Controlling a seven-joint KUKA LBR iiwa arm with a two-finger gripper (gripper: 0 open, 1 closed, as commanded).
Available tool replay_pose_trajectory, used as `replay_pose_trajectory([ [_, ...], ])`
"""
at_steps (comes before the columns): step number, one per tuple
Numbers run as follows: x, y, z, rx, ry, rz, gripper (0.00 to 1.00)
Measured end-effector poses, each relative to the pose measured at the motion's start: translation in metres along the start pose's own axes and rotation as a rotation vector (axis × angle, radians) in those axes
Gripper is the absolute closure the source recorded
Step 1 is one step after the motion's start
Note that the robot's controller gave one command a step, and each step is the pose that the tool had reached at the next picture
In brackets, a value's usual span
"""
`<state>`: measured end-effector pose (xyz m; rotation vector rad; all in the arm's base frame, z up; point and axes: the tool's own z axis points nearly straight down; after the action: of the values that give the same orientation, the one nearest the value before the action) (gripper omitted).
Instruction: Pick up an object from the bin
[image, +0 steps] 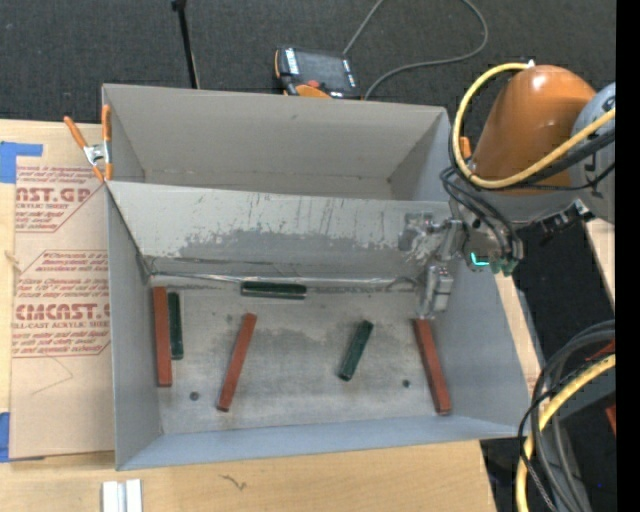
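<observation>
Lying nearest: long red-brown flat stick (432, 366), flat on the floor by the right wall of the grey metal bin (300, 435).
Mid-floor: short dark green stick (354, 350), well apart, untouched.
Progress: nothing lifted yet; grasp and lift look still to do.
Gripper (437, 290): pointing down at that red-brown stick's far end; open or closed, cannot tell.
Arm: reaching over the right rim, orange wrist cover (530, 120) high behind.
Farthest: another dark green stick (273, 290) at the back wall's foot.
</observation>
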<state>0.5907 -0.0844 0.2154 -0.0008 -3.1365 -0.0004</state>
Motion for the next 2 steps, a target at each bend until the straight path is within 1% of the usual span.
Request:
replay_pose_trajectory([
  [1,0.016,0.019,0.108,-0.002,-0.001,-0.574,0.00],
  [2,0.040,0.045,0.148,-0.002,-0.003,-0.669,0.00],
])
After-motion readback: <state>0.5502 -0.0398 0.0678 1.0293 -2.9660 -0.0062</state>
